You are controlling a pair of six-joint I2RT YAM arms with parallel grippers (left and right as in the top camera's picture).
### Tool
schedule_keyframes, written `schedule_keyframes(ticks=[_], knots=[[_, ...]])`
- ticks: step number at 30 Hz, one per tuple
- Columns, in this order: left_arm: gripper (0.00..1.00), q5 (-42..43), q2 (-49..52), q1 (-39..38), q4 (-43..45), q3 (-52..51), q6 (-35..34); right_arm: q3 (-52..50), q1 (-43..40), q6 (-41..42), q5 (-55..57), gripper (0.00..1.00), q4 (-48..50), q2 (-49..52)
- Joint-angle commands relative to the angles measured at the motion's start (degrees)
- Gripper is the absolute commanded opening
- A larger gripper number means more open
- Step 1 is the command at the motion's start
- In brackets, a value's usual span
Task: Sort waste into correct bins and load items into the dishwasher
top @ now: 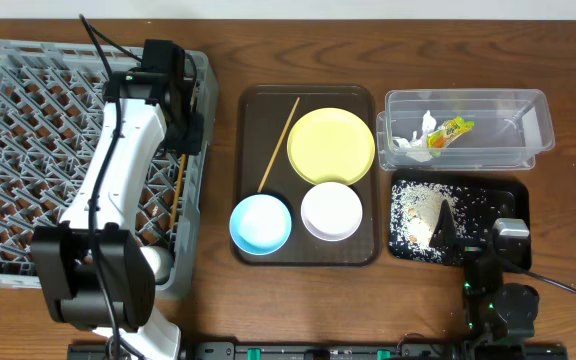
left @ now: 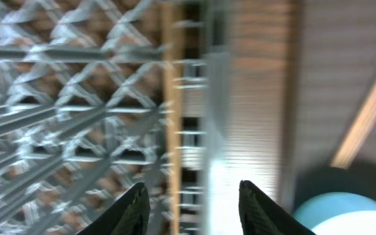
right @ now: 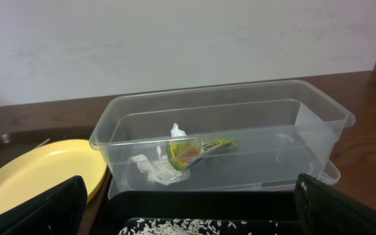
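— Where's the chopstick [top: 179, 195]?
— In the rack [top: 28, 130] at the counter's [top: 218, 50] left edge, along its right wall — my left hand [left: 191, 189] above it, fingers apart, empty.
— And your right hand [right: 189, 189]?
— Spread open at the front right corner.

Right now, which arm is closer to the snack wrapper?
Right. The right arm has its jaws over the black tray, beside the tub holding the wrapper. The left arm is far off, jaws over the rack.
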Motion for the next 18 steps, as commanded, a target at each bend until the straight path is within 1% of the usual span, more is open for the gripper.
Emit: schedule_keyframes(ticks=[1,2,4,11,14,18], knots=[[0.46,17.29,-3.50,-1.20,0.76,1.68,-0.61,-0.07,-0.33,-0.59,0.39,0.99,-0.20,-0.26],[0.46,20.13,-3.48,-2.25,1.31,1.68,-0.61,-0.07,-0.33,-0.59,0.37,0.99,-0.20,-0.26],[0.46,20.65,-3.06,-4.63,2.47,1.29,-0.59,-0.07,-0.33,-0.59,0.37,0.99,-0.20,-0.26],[0.46,9.53,1.36,-14.91,10.73,-2.71,-0.59,-0.07,-0.33,-0.59,0.39,0.99,-0.20,-0.26],[0.46,8.63,4.76,-17.81,11.43,-2.93,-0.61,-0.07,-0.33,-0.59,0.39,0.99,-0.20,-0.26],[0.44,8.22,9.44,-19.28,12.48,-2.93,-1.33,-0.07,-0.33,-0.59,0.37,0.99,-0.20,-0.26]])
